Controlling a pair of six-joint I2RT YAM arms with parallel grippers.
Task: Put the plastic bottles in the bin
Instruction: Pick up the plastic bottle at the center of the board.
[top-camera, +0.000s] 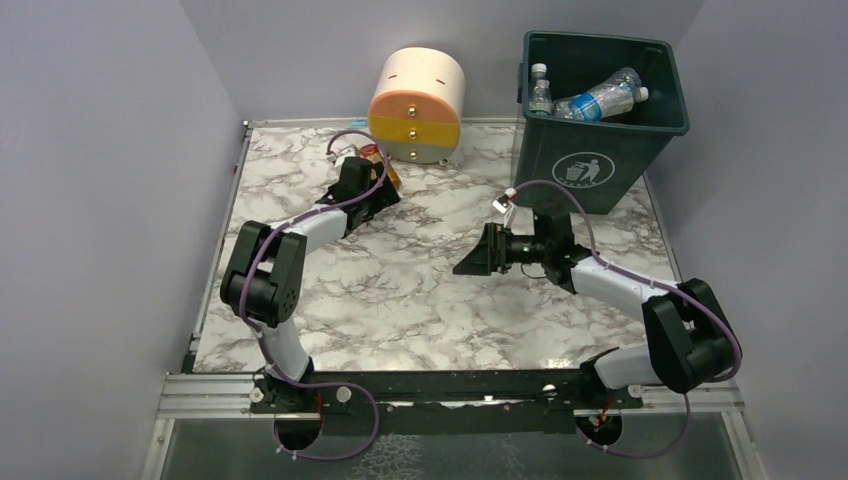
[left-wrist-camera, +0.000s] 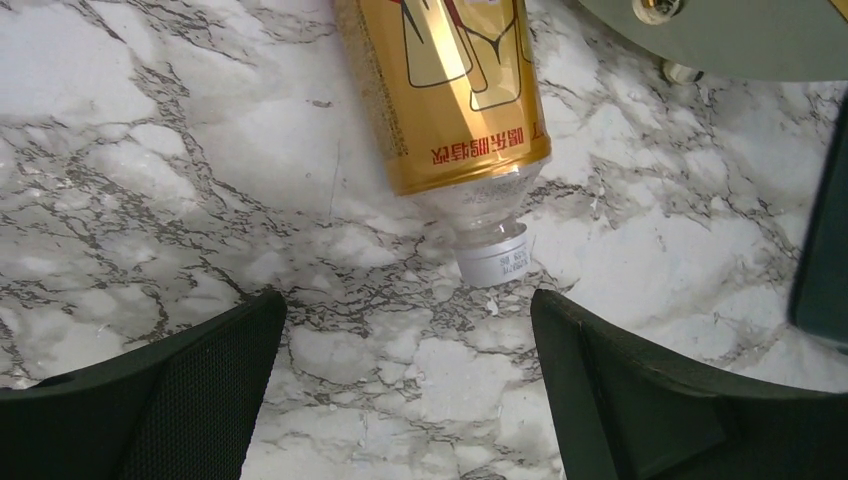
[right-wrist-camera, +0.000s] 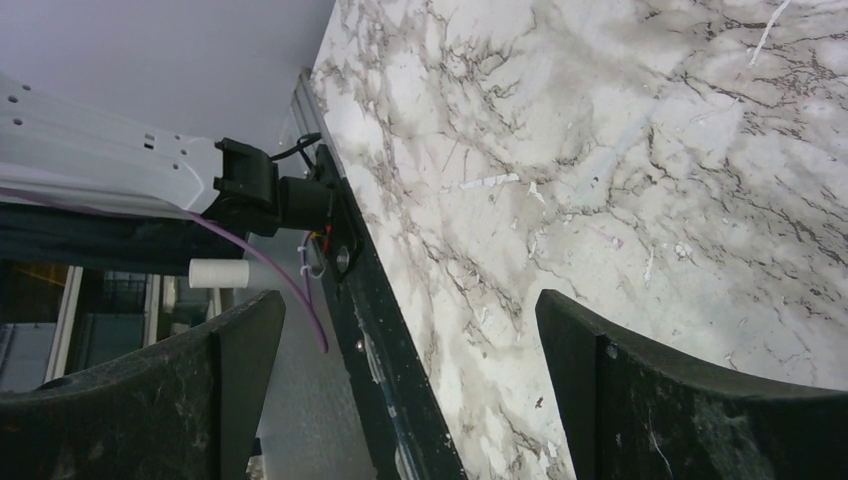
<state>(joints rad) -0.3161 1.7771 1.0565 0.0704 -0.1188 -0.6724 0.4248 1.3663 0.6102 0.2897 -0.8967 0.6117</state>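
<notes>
A plastic bottle with a gold label (left-wrist-camera: 455, 95) and white cap (left-wrist-camera: 492, 259) lies on the marble table, cap toward my left gripper (left-wrist-camera: 405, 330). That gripper is open, just short of the cap, nothing between its fingers. In the top view the bottle (top-camera: 376, 157) shows only a little beyond the left gripper (top-camera: 385, 190), near the drawer unit. The dark green bin (top-camera: 598, 110) stands at the back right with at least two clear bottles (top-camera: 600, 100) inside. My right gripper (top-camera: 470, 262) is open and empty, in front of the bin, pointing left; its wrist view shows its open gripper (right-wrist-camera: 410, 335) over the table.
A cream, orange and grey round drawer unit (top-camera: 417, 104) stands at the back, just behind the gold bottle; its grey base shows in the left wrist view (left-wrist-camera: 740, 30). The table's raised metal rim (top-camera: 232, 200) runs along the left side. Walls close in on both sides.
</notes>
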